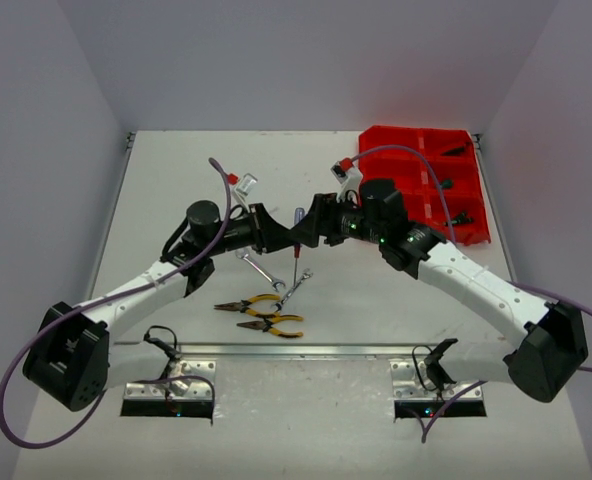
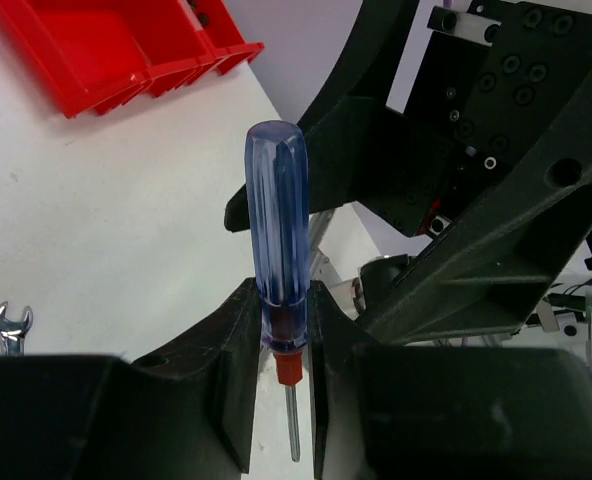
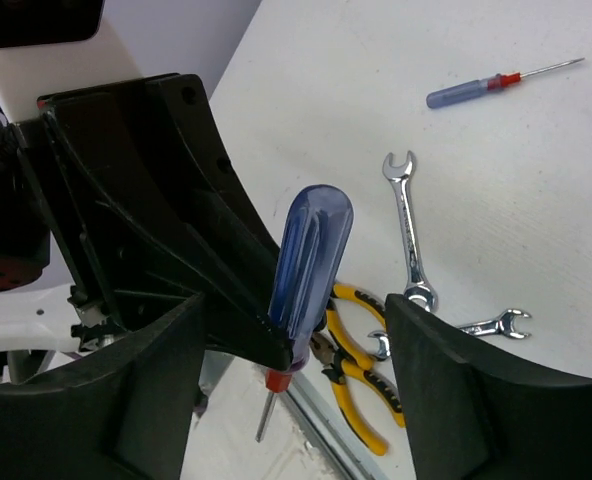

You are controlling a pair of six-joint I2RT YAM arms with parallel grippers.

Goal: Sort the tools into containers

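Observation:
My left gripper (image 1: 284, 236) (image 2: 284, 335) is shut on the base of a blue-handled screwdriver (image 1: 297, 217) (image 2: 276, 230) and holds it upright above the table, red collar and shaft pointing down. My right gripper (image 1: 313, 232) (image 3: 301, 340) is open, its fingers (image 3: 166, 400) on either side of the same handle (image 3: 311, 260) without touching it. A second blue/red screwdriver (image 3: 496, 85) lies on the table. Two silver wrenches (image 1: 259, 267) (image 3: 408, 225) and two yellow-handled pliers (image 1: 248, 303) (image 3: 361, 370) lie below the grippers. The red bin tray (image 1: 416, 131) (image 2: 126, 50) is at the far right.
A small silver and red item (image 1: 241, 184) is mounted on my left gripper and another (image 1: 346, 165) on my right gripper. Some dark items sit in the tray's right-hand bins (image 1: 464, 215). A metal rail (image 1: 306, 350) runs along the near edge.

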